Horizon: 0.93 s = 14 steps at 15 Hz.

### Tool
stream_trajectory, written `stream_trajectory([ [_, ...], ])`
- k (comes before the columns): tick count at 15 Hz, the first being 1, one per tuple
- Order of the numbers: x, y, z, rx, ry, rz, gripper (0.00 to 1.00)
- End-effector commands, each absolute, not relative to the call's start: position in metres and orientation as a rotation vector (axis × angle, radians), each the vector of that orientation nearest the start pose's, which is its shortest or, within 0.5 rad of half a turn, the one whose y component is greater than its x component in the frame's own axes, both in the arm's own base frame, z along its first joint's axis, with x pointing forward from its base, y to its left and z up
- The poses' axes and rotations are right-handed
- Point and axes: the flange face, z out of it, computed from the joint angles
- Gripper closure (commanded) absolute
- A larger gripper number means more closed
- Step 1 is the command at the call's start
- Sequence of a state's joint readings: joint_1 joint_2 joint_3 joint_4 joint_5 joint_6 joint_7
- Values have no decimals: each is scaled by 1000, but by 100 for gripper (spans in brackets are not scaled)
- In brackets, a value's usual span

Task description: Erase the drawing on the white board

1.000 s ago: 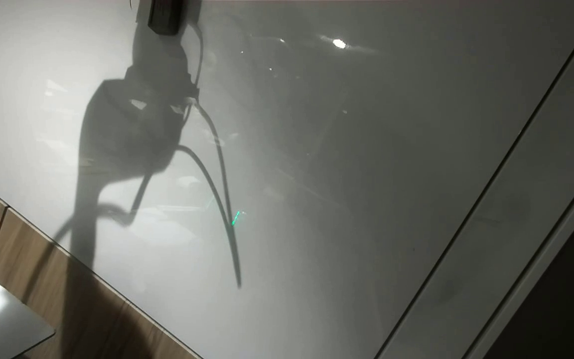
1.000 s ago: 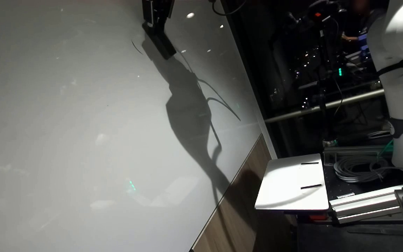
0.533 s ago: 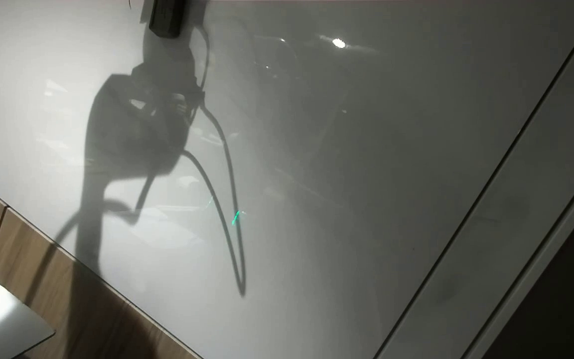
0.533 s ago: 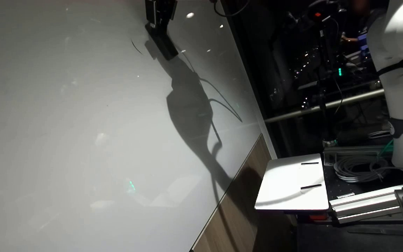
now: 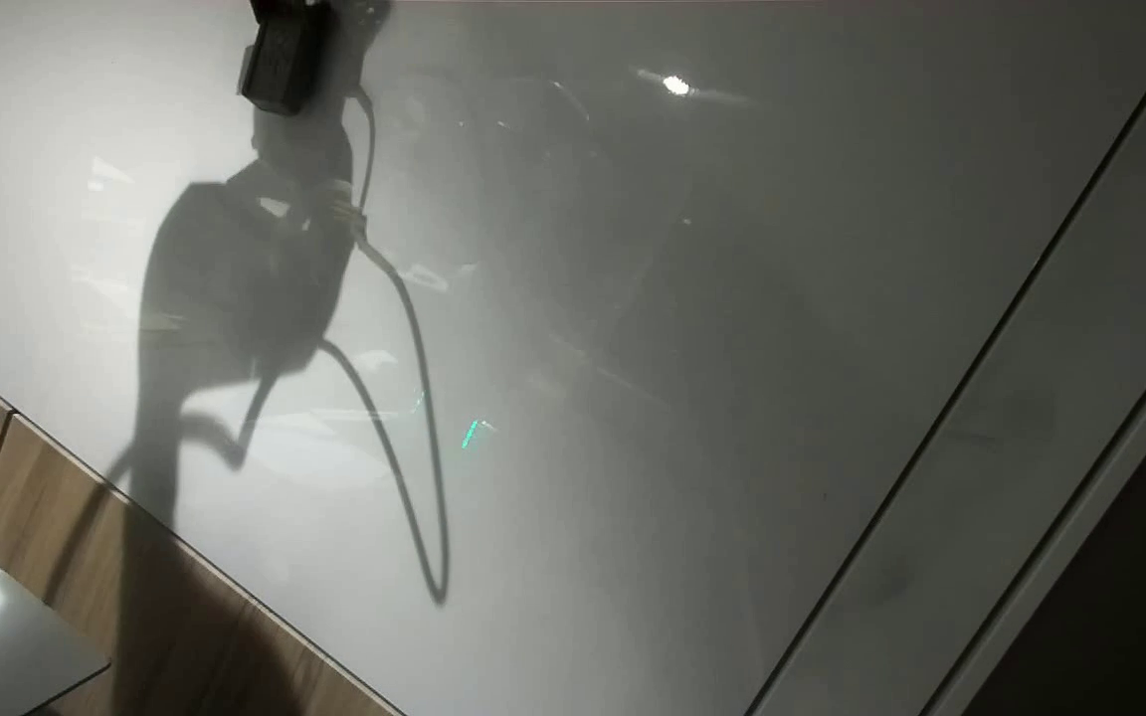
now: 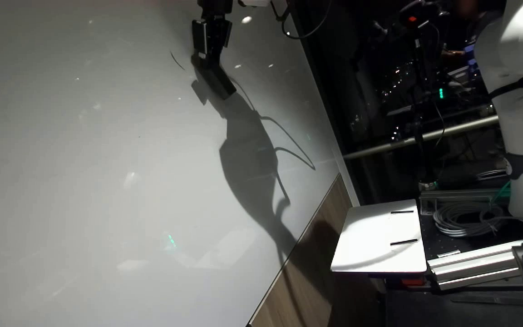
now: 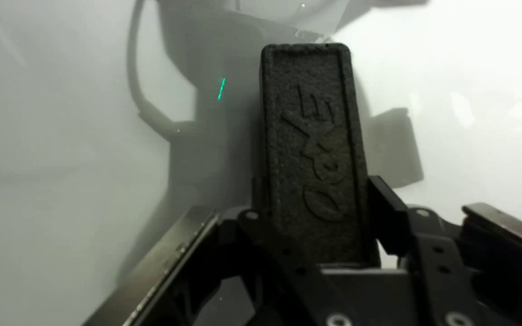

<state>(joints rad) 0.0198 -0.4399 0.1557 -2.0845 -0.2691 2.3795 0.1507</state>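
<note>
1 gripper (image 7: pixel 317 199) clamps 1 black eraser (image 7: pixel 311 113). 1 white board (image 6: pixel 107 136) lies just beyond the gripper; whether the eraser touches the board, I cannot tell. On the board runs 1 thin curved dark stroke (image 6: pixel 176 61); beside the board, 1 white panel (image 6: pixel 366 234) bears 2 dark strips (image 6: pixel 404 242).

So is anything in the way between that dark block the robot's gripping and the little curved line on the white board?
In an exterior view, nothing visible stands between the dark block in the gripper and the curved line on the white board. The large shadow is no obstacle. Whether the block touches the board is unclear.
</note>
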Motion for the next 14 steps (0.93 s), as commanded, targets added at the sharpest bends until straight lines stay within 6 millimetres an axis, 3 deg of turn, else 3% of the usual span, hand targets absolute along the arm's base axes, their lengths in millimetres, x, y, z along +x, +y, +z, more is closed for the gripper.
stream_trajectory([
  [1, 455, 116, 671, -3051, -320, -1231, 70],
  [9, 462, 136, 658, -3040, -378, -1225, 70],
  [14, 457, 159, 663, -3022, -432, -1246, 70],
])
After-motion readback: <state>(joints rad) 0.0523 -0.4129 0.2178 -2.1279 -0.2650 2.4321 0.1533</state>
